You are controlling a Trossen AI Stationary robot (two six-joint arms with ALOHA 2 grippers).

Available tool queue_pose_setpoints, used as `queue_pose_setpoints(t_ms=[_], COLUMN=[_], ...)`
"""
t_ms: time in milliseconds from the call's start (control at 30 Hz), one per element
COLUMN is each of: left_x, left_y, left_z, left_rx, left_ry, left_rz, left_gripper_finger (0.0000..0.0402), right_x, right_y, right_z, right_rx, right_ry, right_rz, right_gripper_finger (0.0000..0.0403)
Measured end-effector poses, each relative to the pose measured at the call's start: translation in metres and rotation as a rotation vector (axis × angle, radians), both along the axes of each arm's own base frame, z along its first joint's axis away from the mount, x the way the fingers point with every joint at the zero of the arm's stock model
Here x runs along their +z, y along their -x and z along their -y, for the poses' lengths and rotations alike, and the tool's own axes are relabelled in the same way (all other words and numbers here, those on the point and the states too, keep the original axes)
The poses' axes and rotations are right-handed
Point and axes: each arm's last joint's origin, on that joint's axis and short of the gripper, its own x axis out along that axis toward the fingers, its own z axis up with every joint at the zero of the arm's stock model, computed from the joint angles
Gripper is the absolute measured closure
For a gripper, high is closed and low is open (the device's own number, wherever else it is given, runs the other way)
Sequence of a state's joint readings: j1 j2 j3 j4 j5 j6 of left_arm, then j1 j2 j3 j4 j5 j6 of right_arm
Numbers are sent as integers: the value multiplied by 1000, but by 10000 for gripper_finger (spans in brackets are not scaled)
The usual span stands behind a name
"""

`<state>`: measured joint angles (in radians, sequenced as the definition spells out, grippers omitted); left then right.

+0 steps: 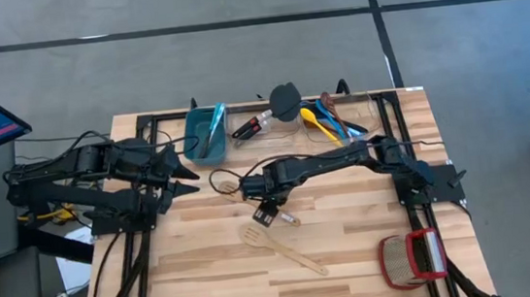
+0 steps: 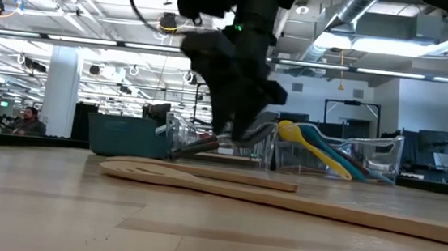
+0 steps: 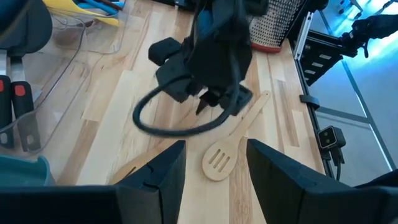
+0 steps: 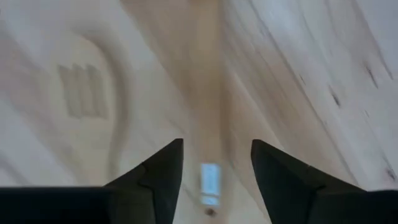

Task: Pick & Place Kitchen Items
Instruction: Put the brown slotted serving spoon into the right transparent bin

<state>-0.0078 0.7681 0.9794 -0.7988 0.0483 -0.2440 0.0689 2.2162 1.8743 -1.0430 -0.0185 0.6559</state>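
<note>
Right gripper: positioned over the middle of the table, pointing down. In the right wrist view its fingers are spread, with bare wood and a handle showing in the gap; nothing is pinched.

Wooden slotted spoon: lies flat on the table just in front of the right gripper, head toward that gripper, handle running toward the front right corner. In the low view the spoon lies across the foreground, below the gripper. The left wrist view shows the slotted head beside the right arm.

Left gripper: waits at the table's left edge, fingers apart and empty.

Teal bin: at the rear left of the table.

Clear tray: at the rear centre-right, holding a yellow spoon, blue-handled utensils and a black spatula. A red-and-black utensil lies between the bin and the tray.

Basket: red and tan, at the front right corner, well apart from the spoon.
</note>
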Motion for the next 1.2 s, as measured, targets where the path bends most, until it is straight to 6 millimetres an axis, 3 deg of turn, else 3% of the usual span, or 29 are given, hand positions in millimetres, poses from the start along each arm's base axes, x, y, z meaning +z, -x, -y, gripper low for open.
queue_pose_setpoints(t_ms=[167, 1033, 1200], left_x=[0, 0, 0], left_y=[0, 0, 0], left_z=[0, 0, 0], left_rx=[0, 0, 0], left_ry=[0, 0, 0], left_rz=[1, 5, 5], left_gripper_finger=[243, 243, 243], right_x=[-12, -67, -69], right_y=[-4, -16, -15], right_z=[-2, -10, -13], right_rx=[3, 49, 55], right_ry=[1, 12, 19], right_rz=[-9, -84, -99], right_gripper_finger=[215, 264, 274])
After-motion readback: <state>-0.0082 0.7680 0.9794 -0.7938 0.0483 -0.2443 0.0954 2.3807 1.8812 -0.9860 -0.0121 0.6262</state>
